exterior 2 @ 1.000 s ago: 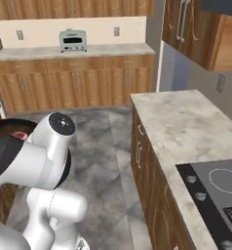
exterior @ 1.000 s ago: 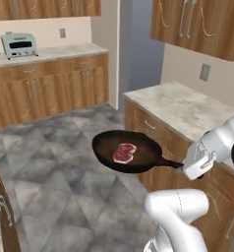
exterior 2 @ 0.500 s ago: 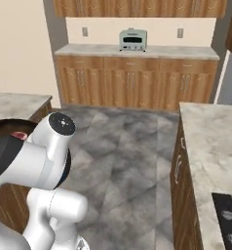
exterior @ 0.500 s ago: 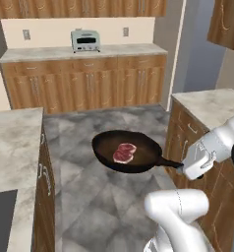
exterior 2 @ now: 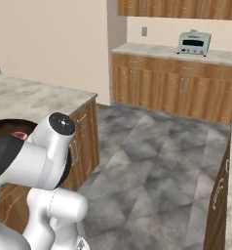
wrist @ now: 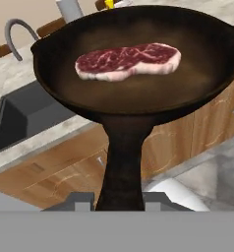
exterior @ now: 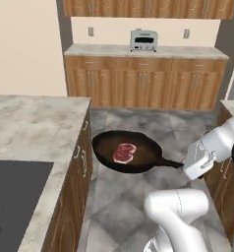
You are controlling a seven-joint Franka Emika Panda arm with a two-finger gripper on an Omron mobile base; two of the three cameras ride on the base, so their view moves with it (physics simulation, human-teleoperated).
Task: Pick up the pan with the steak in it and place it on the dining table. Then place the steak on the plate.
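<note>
Both fingers of the gripper (exterior: 184,166) clamp the pan (exterior: 127,151) handle, holding it level above the floor.

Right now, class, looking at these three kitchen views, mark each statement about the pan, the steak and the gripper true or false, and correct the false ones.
1. The steak lies inside the pan. True.
2. The pan rests on the counter. False: it is held in the air above the floor.
3. The gripper grips the pan's handle. True.
4. The toaster oven stands on the floor. False: it stands on the far counter.
5. The pan is empty. False: it holds the steak.
</note>
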